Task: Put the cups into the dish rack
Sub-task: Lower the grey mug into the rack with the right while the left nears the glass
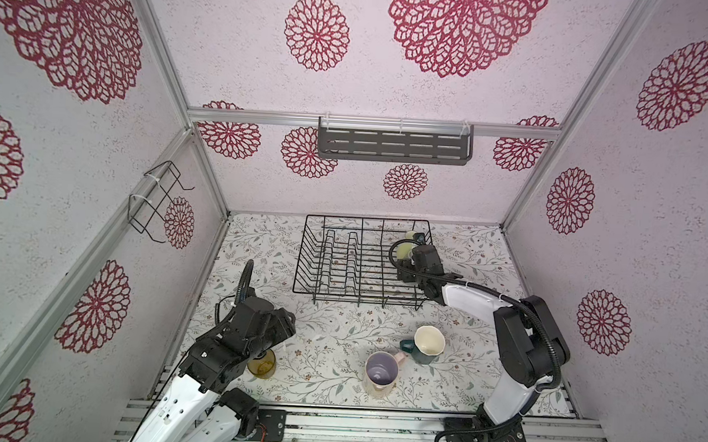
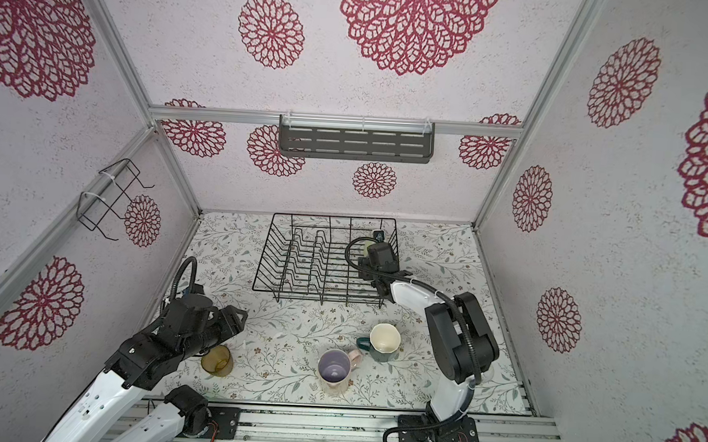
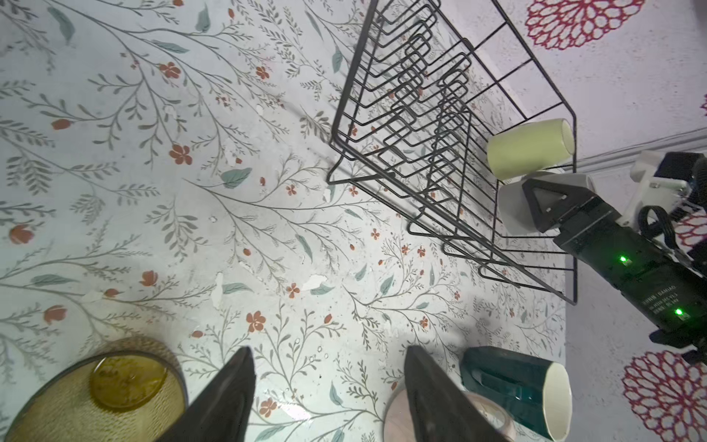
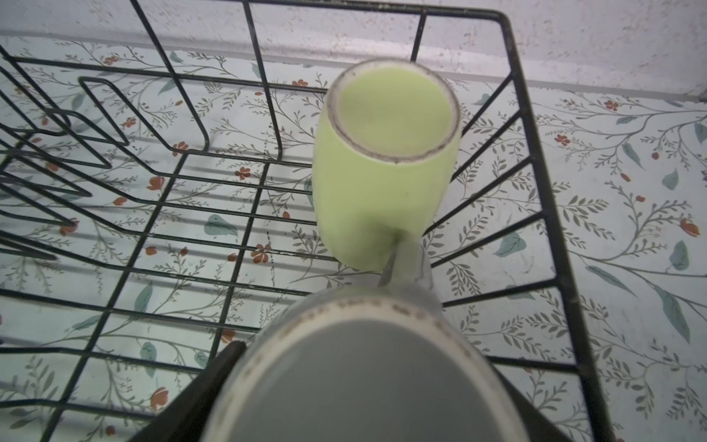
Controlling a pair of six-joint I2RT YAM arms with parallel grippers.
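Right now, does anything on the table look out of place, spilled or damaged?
Nothing is spilled or knocked over. The flowered table cover has small white patches where the print looks chipped away, in the open stretch near the rack. The green cup stands bottom up in the rack, which suits draining.

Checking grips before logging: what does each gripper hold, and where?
Right gripper holds the grey tumbler, upside down, by its side walls. Left gripper is open, holding nothing.
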